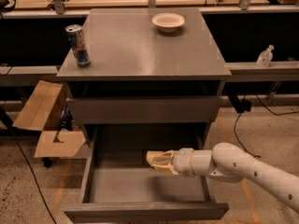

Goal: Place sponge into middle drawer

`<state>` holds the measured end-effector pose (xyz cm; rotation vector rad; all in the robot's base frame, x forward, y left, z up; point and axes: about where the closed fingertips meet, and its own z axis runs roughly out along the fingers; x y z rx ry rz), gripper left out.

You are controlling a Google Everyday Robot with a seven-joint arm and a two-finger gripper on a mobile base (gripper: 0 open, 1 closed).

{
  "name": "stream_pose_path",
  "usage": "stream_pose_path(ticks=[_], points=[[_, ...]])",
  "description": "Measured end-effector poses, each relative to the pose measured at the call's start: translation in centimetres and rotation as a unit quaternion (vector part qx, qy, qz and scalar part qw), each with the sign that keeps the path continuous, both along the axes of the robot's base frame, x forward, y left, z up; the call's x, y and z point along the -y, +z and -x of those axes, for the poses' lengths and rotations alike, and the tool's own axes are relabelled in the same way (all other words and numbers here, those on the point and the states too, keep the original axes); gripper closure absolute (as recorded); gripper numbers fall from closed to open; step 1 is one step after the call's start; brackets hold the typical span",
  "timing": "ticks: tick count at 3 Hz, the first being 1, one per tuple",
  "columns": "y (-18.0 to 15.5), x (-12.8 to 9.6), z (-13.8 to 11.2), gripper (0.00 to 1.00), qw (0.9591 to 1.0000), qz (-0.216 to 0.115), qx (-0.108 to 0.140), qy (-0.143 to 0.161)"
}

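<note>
Here, the white robot arm (243, 169) reaches in from the right, and its claw (160, 162) hangs over the wide matte grey middle drawer (140, 212), which is pulled fully out from the cabinet. The claw is clamped on the small pale yellow foam sponge (154, 157). The sponge sits above the drawer's flat floor, toward the back and a little right of centre, and does not rest on it. The pale foam stands out against the dark recess behind it.

Above the open drawer, another grey drawer front (142, 110) is closed flat. The grey counter (135, 50) on top carries a tall, upright blue-and-silver drink can (78, 45) near its front left corner and a shallow white round bowl (168, 21) toward the back right. The two are well apart.

To the cabinet's left, an opened brown cardboard box (44, 113) stands on the speckled floor. On the low shelf to the right stands a small clear pump bottle (265, 57).
</note>
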<state>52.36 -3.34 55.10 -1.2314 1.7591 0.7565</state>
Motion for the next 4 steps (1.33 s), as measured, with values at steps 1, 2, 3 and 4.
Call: stream_pose_path(ticks=[1, 2, 3, 4], points=[[-1.6, -0.3, 0.1, 1.0, 0.9997, 0.015, 0.006, 0.019], [-4.4, -0.8, 0.6, 1.0, 0.9993, 0.016, 0.003, 0.034], [-8.3, -1.2, 1.2, 0.76, 0.999, 0.013, -0.01, 0.041], [-10.9, -1.5, 1.5, 0.53, 0.9985, 0.015, -0.026, 0.045]])
